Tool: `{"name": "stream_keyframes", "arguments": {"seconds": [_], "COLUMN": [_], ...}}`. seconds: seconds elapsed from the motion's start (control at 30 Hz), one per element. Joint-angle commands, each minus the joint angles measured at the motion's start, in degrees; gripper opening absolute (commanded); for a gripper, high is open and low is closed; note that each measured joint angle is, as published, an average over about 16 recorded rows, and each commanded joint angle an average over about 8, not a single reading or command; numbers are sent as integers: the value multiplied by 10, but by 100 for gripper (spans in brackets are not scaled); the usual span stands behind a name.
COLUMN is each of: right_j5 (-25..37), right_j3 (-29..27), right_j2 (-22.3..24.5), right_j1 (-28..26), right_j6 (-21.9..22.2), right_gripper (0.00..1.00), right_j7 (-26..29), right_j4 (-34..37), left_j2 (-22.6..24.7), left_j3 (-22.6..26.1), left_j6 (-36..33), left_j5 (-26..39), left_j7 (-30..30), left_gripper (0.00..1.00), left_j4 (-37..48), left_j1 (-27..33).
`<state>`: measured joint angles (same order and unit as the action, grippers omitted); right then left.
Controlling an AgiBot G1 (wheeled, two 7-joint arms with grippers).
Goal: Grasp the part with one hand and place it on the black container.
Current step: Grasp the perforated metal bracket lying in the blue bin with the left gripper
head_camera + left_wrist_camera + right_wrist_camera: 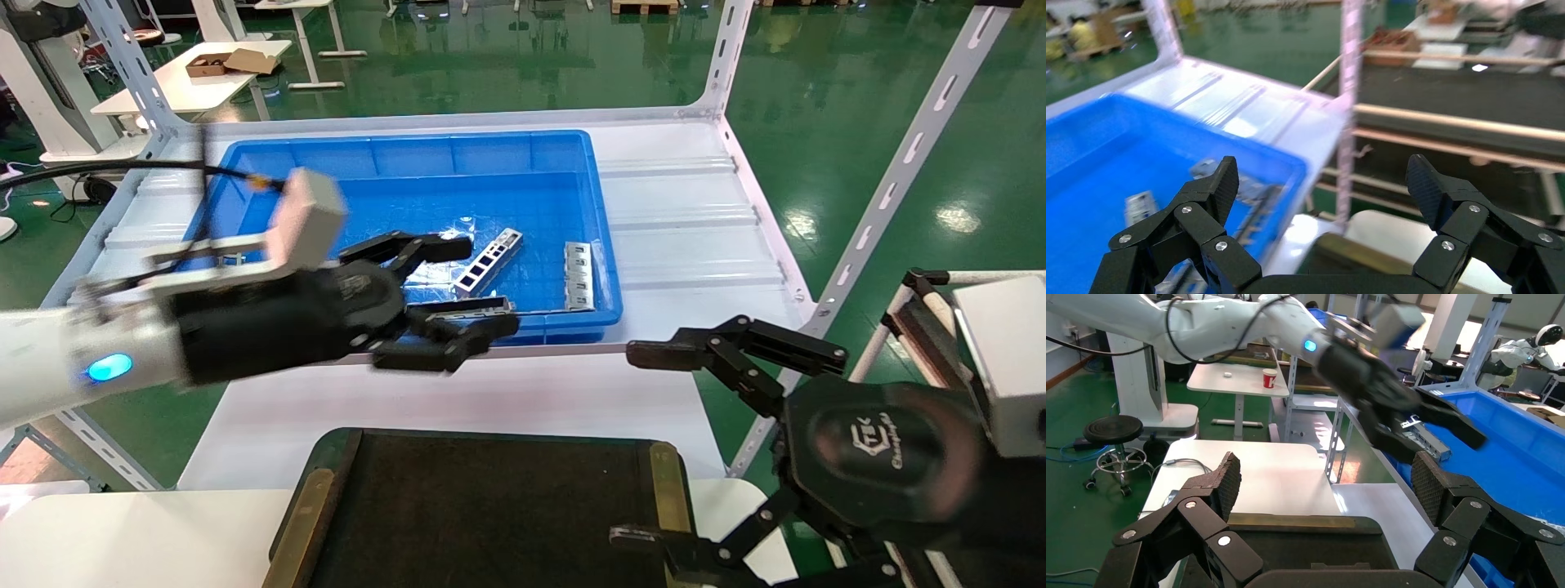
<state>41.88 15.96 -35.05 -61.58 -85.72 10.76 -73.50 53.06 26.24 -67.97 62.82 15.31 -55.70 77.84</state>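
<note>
The left end effector [458, 294], a black jointed-link assembly on a glossy white arm, is hovering over the near edge of the large blue plastic bin [409, 155] with its fingers spread wide and holding nothing. The part [488, 261], a small silver-grey metal strip with a row of four rectangular windows, is lying on the bin floor just beyond the fingertips, between the two fingers as seen from the head view. A wider grey tabbed plate [578, 273] is lying to the right of it, near the bin's right wall. The black container [490, 506], a wide shallow tray with a dark green rim and brass-coloured side strips, is sitting on the white surface [458, 400] nearer the robot, well apart from the part. The right end effector [645, 445] is hanging over the tray's right edge, its fingers also spread wide; its octagonal body is carrying a logo whose lettering cannot be read with certainty.
</note>
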Motion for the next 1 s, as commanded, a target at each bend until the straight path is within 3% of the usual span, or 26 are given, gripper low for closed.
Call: {"name": "stream_keyframes", "arguments": {"seconds": [0.03,0.4,0.73,0.77,1.0], "right_j5": [0,0,-1,-1,-1], "right_j3": [0,1,1,1,1], "right_j2": [0,0,0,0,1], "right_j1": [0,0,0,0,0], "right_j6": [0,0,0,0,1], "right_gripper": [100,100,97,89,4], "right_j7": [0,0,-1,-1,-1], "right_j4": [0,0,0,0,0], "left_j2": [26,160,234,238,247], "left_j3": [14,57,65,65,70], "left_j6": [20,120,185,189,212], "left_j5": [28,119,135,134,121], "left_j7": [2,-38,-81,-84,-95], "left_gripper": [100,100,99,92,6], "left_j4": [32,259,412,421,446], "left_j1": [22,129,169,170,169]}}
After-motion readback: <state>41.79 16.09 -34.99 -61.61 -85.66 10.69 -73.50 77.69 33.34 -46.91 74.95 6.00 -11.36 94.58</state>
